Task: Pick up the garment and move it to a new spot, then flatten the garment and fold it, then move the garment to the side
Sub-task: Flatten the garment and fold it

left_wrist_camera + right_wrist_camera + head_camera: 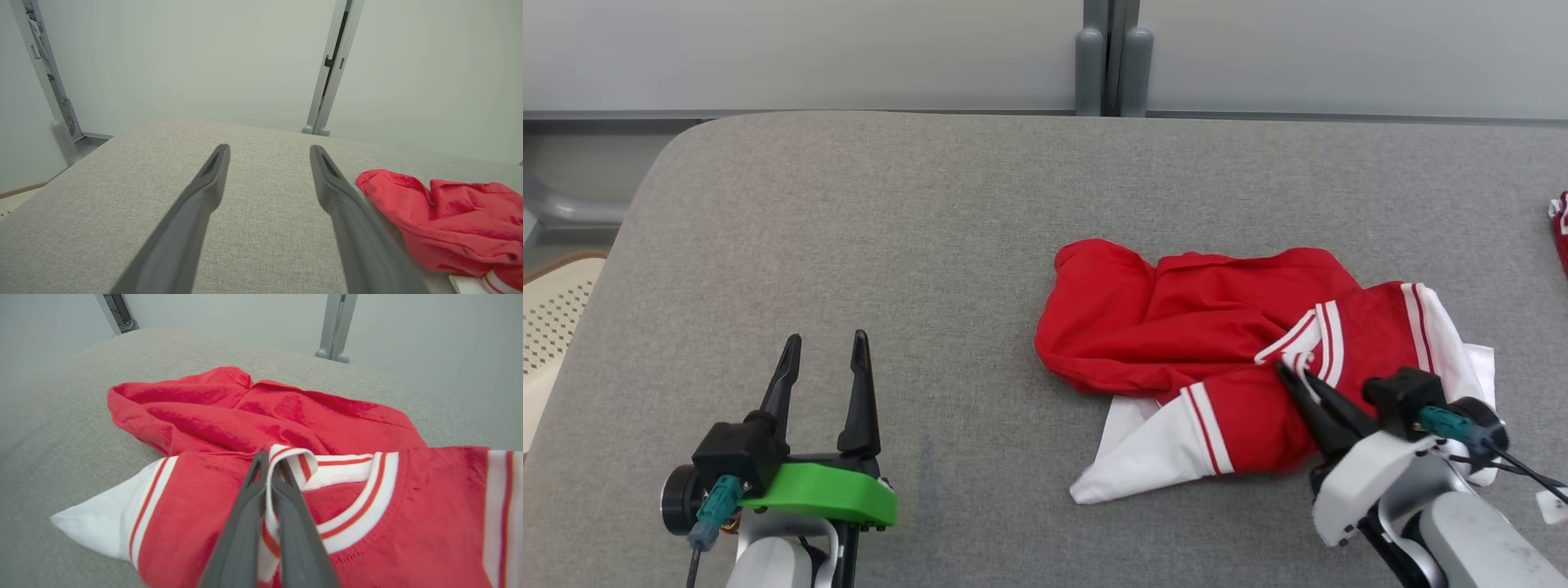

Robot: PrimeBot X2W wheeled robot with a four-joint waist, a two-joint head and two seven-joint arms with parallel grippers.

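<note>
Garment status: crumpled red jersey (1201,327) with white, red-striped trim lies on the right half of the grey fabric-covered table (890,229), bunched, not flat. Red body is heaped toward the table's middle. One white-tipped sleeve (1139,457) pokes out toward the near edge, and another white part lies at the right end beside the right arm. Striped white ribbed neckband (351,467) faces up on the robot's side of the heap. Right gripper (1292,371) is on that neckband, fingers pressed together with a fold of the band pinched between them; this is clear in the right wrist view. Can't tell if any cloth is lifted off the table. Left gripper (827,339) hangs over bare table at the near left, fingers spread wide, nothing between them, well apart from the jersey. Small red-and-white cloth scrap (1560,224) sits at the far right edge. Pale perforated object (556,314) is beyond the table's left side. Grey post (1111,65) stands behind the far edge.
</note>
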